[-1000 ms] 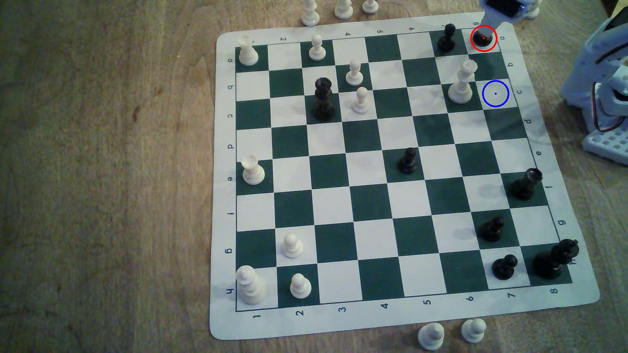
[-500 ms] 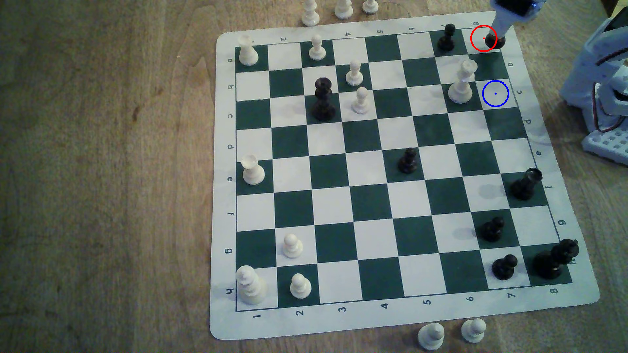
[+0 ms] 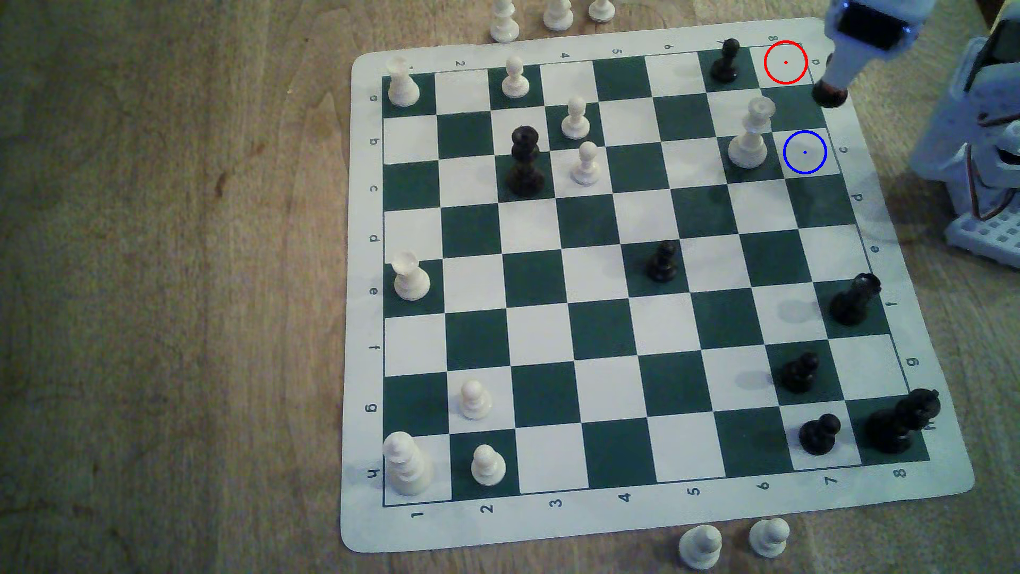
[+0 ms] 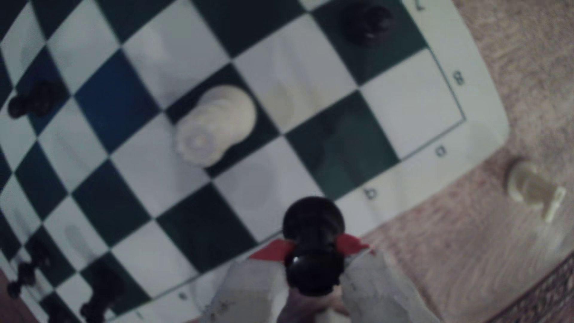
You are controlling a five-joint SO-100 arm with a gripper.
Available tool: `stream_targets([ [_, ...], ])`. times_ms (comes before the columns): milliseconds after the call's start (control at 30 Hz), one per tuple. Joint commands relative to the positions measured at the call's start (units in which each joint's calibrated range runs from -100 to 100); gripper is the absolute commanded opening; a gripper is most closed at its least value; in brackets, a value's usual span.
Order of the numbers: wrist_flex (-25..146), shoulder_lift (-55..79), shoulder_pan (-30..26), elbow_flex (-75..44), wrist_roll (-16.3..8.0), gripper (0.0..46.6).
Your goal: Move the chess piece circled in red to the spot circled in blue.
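The black rook (image 3: 829,97) hangs off the board over the mat's border at the exterior view's upper right, just right of the dark b8 square. My gripper (image 3: 834,84) is shut on its upper part, so only its round base shows there. In the wrist view the rook (image 4: 313,223) sits between my white fingers (image 4: 254,279) with red pads. The red-ringed white square (image 3: 785,62) stands bare. The blue-ringed white square (image 3: 805,152) lies below the rook in the exterior view, with nothing on it.
A tall white piece (image 3: 749,135) stands right beside the blue ring on its left in the exterior view. A black pawn (image 3: 726,60) is left of the red ring. The arm's white base (image 3: 982,165) rises off the board's right edge. Another black rook (image 3: 854,301) stands lower down.
The rook has left the red-ringed square: my gripper carried it rightward and downward in the exterior view, past the board's edge line.
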Motion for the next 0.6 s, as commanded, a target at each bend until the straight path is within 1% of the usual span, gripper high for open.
stream_targets([
  [0,0.8,-3.8,-6.5,-1.2,-2.5,0.3],
  [100,0.9,-4.2,-8.9,0.9,-3.3,0.3],
  [233,1.6,-4.2,-10.3,2.2,-3.4,0.3],
  [400,-0.3,-4.1,-13.3,5.4,-4.4,0.3],
  [567,-5.2,-2.5,-12.9,8.8,-4.2,0.3],
])
